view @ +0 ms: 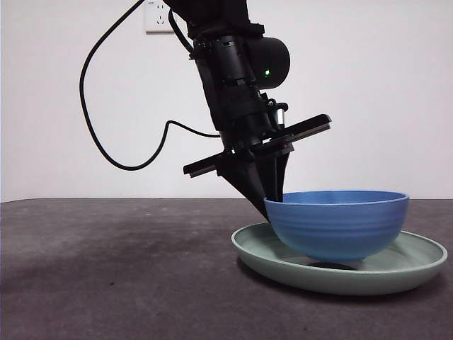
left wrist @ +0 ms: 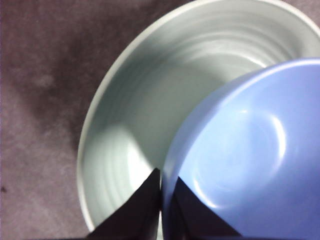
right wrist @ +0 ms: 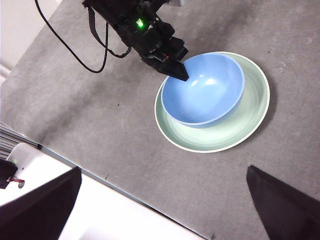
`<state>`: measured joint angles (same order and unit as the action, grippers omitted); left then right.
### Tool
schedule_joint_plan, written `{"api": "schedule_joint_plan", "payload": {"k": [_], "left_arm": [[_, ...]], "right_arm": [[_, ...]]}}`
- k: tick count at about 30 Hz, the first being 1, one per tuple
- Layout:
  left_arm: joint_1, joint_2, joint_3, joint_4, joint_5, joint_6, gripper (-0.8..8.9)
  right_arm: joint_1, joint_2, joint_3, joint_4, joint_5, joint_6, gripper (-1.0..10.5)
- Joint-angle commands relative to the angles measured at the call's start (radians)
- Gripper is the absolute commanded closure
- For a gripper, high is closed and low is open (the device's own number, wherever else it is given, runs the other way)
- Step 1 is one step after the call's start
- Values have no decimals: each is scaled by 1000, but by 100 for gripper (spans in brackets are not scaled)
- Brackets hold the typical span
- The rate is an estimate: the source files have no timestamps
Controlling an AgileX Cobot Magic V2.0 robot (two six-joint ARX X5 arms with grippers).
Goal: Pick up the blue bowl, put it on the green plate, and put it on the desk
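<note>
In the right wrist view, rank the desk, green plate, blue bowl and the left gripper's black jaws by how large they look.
1. The desk, filling most of the view.
2. The green plate.
3. The blue bowl, narrower than the plate.
4. The left gripper, its jaws pinching the bowl's rim, smallest.

This looks like a robotics lab or test room. A bare white wall with a single socket at the upper left of the frame backs a plain dark grey worktop. A black robot arm with a lit green indicator trails a loose black cable.
</note>
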<state>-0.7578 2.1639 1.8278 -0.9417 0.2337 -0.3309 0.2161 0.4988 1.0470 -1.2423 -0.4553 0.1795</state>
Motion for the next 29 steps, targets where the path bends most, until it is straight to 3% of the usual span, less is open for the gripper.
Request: {"api": "schedule_joint_plan", "payload": {"k": [1,9,18,22,29], "left_arm": [[-12,29,32,24,-2,4,797],[-16,29,32,21,-2,27,768],[-13,28,34,14,-2,31,449],[5,28,80,-65,-2,34,369],[26,28,223,-254,-3,100,355]], "right_arm": [[5,2,18,7,0,-12,411],[4,2,18,7,1,-12,411],[4,2,18,7,2,-12,411],[4,2,18,7,4,-12,411],[4,2,18,7,14,-12,411]]}}
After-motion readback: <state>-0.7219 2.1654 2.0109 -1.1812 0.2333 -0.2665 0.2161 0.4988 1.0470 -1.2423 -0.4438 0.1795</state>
